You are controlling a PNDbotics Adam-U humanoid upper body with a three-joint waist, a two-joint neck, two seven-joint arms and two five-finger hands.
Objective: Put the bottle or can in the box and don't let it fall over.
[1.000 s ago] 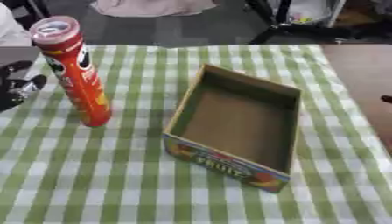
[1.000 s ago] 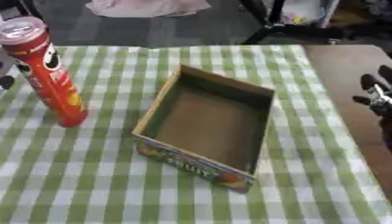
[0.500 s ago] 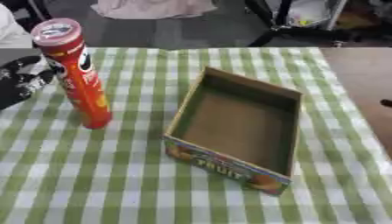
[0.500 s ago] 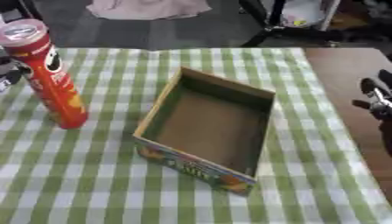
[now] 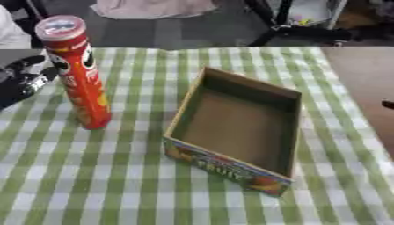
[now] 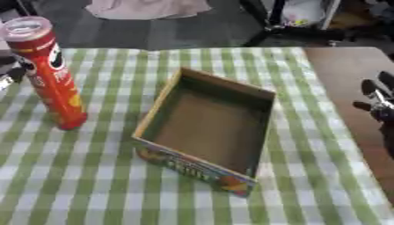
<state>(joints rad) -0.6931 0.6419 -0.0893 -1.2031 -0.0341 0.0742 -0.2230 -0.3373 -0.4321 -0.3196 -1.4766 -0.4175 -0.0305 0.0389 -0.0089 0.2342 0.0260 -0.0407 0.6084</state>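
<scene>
Currently: red can (image 5: 77,72) upright, left of open cardboard box (image 5: 238,127), apart from it | left hand (image 5: 27,78) beside can, fingers indiscernible | right hand (image 6: 378,99) right of box, fingers relaxed.

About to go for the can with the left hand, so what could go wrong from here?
The can is tall, narrow and upright, so a sideways nudge from the left hand beside it may topple it. The box has low walls, so they would hardly steady the can. It may also catch the near wall going in.
</scene>
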